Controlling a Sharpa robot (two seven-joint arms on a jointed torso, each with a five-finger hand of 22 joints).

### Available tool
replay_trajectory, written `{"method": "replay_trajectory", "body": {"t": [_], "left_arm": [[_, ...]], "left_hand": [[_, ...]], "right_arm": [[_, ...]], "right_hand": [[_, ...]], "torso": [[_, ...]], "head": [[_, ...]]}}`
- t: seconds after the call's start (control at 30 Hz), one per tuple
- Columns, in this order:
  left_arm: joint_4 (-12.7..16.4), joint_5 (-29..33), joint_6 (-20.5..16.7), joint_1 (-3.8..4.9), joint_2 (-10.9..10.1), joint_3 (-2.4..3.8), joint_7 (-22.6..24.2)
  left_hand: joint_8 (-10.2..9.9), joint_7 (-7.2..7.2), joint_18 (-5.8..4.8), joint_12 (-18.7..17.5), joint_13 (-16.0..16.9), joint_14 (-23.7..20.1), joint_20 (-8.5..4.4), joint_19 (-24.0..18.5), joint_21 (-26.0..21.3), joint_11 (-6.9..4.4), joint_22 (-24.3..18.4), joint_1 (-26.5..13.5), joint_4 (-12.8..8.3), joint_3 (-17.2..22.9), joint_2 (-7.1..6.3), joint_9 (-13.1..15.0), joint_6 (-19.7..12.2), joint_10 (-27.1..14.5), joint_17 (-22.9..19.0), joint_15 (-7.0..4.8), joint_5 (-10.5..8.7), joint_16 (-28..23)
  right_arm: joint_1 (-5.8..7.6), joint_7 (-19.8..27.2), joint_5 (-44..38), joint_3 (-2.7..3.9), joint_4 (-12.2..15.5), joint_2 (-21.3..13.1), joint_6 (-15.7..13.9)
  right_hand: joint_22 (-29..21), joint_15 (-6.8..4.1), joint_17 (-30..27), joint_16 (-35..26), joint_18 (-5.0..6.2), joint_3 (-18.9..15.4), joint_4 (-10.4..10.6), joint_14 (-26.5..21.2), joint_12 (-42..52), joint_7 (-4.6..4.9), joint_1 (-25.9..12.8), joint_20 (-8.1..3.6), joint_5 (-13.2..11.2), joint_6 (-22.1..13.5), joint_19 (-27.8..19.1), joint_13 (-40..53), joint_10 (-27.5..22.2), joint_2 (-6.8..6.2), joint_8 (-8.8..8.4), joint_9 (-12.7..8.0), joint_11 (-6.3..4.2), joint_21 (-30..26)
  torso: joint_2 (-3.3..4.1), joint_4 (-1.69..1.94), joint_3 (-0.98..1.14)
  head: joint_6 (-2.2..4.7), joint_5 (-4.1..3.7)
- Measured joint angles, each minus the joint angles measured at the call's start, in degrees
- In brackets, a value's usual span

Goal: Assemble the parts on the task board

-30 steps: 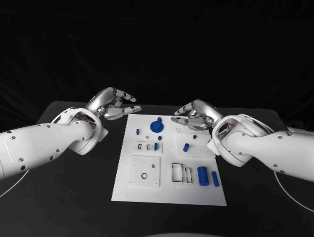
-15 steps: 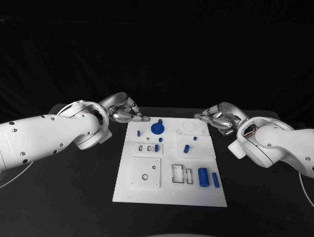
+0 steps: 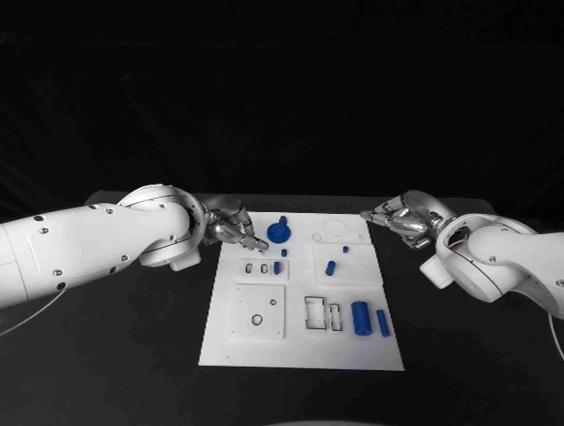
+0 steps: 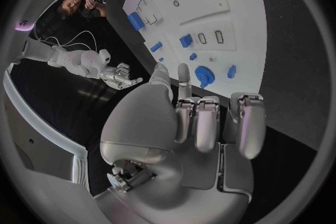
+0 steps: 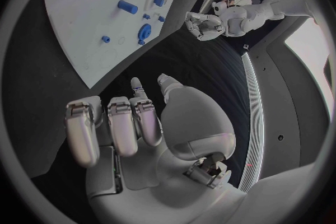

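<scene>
While both hands hold nothing, fingers curled, the left hand [image 3: 231, 225] sits at nine o'clock of the blue gear [image 3: 281, 231] on the white board [image 3: 301, 351]; right hand [image 3: 401, 216] at three o'clock, desk [image 3: 141, 355] beneath.

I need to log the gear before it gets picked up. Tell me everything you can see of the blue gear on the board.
The blue gear is a round, toothed, plastic-looking piece sitting at the far end of the white task board, beside a small blue peg. The left hand hovers close beside it, with no visible contact.
</scene>
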Motion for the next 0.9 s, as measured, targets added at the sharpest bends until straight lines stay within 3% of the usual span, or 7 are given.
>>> {"method": "replay_trajectory", "body": {"t": [0.13, 0.27, 0.4, 0.5, 0.63, 0.73, 0.9], "left_arm": [[-0.8, 0.6, 3.0, 0.00, 1.1, -0.07, -2.0], [-1.7, 1.0, 5.1, 0.00, 2.6, -0.23, -4.4], [-2.9, 1.2, 6.4, 0.00, 4.5, -0.28, -6.8], [-4.3, 1.4, 7.3, -0.05, 6.2, -0.34, -8.9], [-5.7, 1.5, 8.3, -0.24, 8.1, -0.36, -11.5], [-6.7, 1.6, 8.9, -0.49, 9.4, -0.39, -13.5], [-7.8, 1.5, 9.8, -0.88, 11.3, -0.40, -16.4]], "left_hand": [[1.7, -0.21, 0.00, 0.0, 0.0, 0.0, -0.10, -0.1, 0.0, -0.19, 0.0, -4.5, 0.1, -2.6, -0.45, 3.5, 0.2, -0.1, 0.0, -0.35, 0.00, 0.0], [1.8, -0.82, -0.01, 0.0, 0.0, 0.1, -0.50, -0.1, 0.0, -0.94, 0.0, -11.8, 0.3, 0.3, -7.80, 6.3, 0.8, -0.1, 0.0, -0.69, 4.22, 0.0], [1.2, -1.03, 0.00, 0.0, 0.0, -0.1, -0.61, 0.0, 0.0, -0.94, 0.0, -14.8, 0.4, 0.5, -11.20, 7.5, 1.0, -0.1, 0.0, -0.88, 8.42, 0.0], [0.7, -1.03, -0.01, 0.0, 0.0, -0.1, -0.90, -0.1, 0.0, -0.94, 0.0, -15.3, 0.5, 0.6, -11.02, 8.0, 1.0, -0.1, 0.0, -0.88, 10.46, 0.0], [0.1, -1.02, -0.01, 0.0, 0.0, -0.1, -0.90, -0.1, 0.0, -0.94, 0.0, -15.5, 0.3, 2.1, -8.42, 8.6, 1.0, -0.1, 0.0, -0.88, 13.04, 0.0], [-0.4, -1.02, -0.01, 0.0, 0.0, -0.1, -0.90, -0.1, 0.0, -0.94, 0.0, -16.3, 0.2, 2.5, -6.94, 9.0, 1.0, -0.1, 0.0, -0.88, 13.33, 0.0], [-0.6, -1.02, -0.01, 0.0, 0.0, -0.1, -0.90, -0.1, 0.0, -0.93, 0.0, -16.4, 0.1, 2.7, -6.66, 9.1, 1.0, -0.1, 0.0, -0.88, 13.33, 0.0]], "right_arm": [[-0.16, -0.6, 0.0, -0.05, -0.2, -0.2, 0.6], [-0.25, -1.2, 0.0, -0.07, -0.2, -0.2, 1.1], [-0.34, -1.8, -0.1, -0.08, -0.3, -0.2, 1.7], [-0.47, -2.2, -0.1, -0.09, -0.4, -0.2, 2.1], [-0.60, -2.6, -0.2, -0.11, -0.5, -0.2, 2.6], [-0.67, -2.9, -0.2, -0.12, -0.5, -0.3, 2.9], [-0.74, -3.3, -0.2, -0.14, -0.5, -0.4, 3.3]], "right_hand": [[0.0, 0.00, 0.0, 0.0, 0.00, -0.1, 0.1, 0.0, 0.0, 0.17, 0.0, 0.00, 0.0, -0.2, 0.0, 0.0, 0.0, 0.00, 0.00, 0.0, 0.00, 0.0], [0.0, 0.00, 0.0, 0.0, 0.00, -0.1, 0.1, 0.0, 0.0, 0.17, 0.0, 0.00, 0.0, -0.2, 0.0, 0.0, 0.0, 0.00, 0.00, 0.0, 0.00, 0.0], [0.0, 0.00, 0.0, 0.0, 0.00, -0.1, 0.1, 0.0, 0.0, 0.17, 0.0, 0.00, 0.0, -0.2, 0.0, 0.0, 0.0, 0.00, 0.00, 0.0, 0.00, 0.0], [0.0, 0.00, 0.0, 0.0, 0.00, -0.3, 0.3, 0.0, 0.0, 0.17, 0.0, 0.00, 0.0, -0.2, 0.0, 0.0, 0.0, 0.00, 0.00, 0.0, 0.00, 0.0], [0.0, 0.00, 0.0, 0.0, 0.00, -0.3, 0.3, 0.0, 0.0, 0.17, 0.0, 0.00, 0.0, -0.2, 0.0, 0.0, 0.0, 0.00, 0.00, 0.0, 0.00, 0.0], [0.0, 0.00, 0.0, 0.0, 0.00, -0.3, 0.3, 0.0, 0.0, 0.17, 0.0, 0.41, 0.0, -0.2, 0.0, 0.0, 0.0, 0.00, 0.00, 0.0, 0.00, 0.0], [0.0, 0.00, 0.0, 0.0, 0.00, -0.3, 0.3, 0.0, 0.0, 0.17, 0.0, 0.41, 0.0, -0.2, 0.0, 0.0, 0.0, 0.00, 0.00, 0.0, 0.00, 0.0]], "torso": [[0.00, -0.03, 0.01], [0.00, -0.05, 0.02], [0.00, -0.03, 0.04], [0.00, -0.03, 0.04], [0.00, -0.03, 0.05], [0.00, -0.03, 0.04], [0.01, 0.02, 0.04]], "head": [[0.05, 0.08], [0.27, 0.22], [0.38, 0.18], [0.35, 0.13], [0.23, -0.02], [0.41, -0.35], [0.27, -0.53]]}}
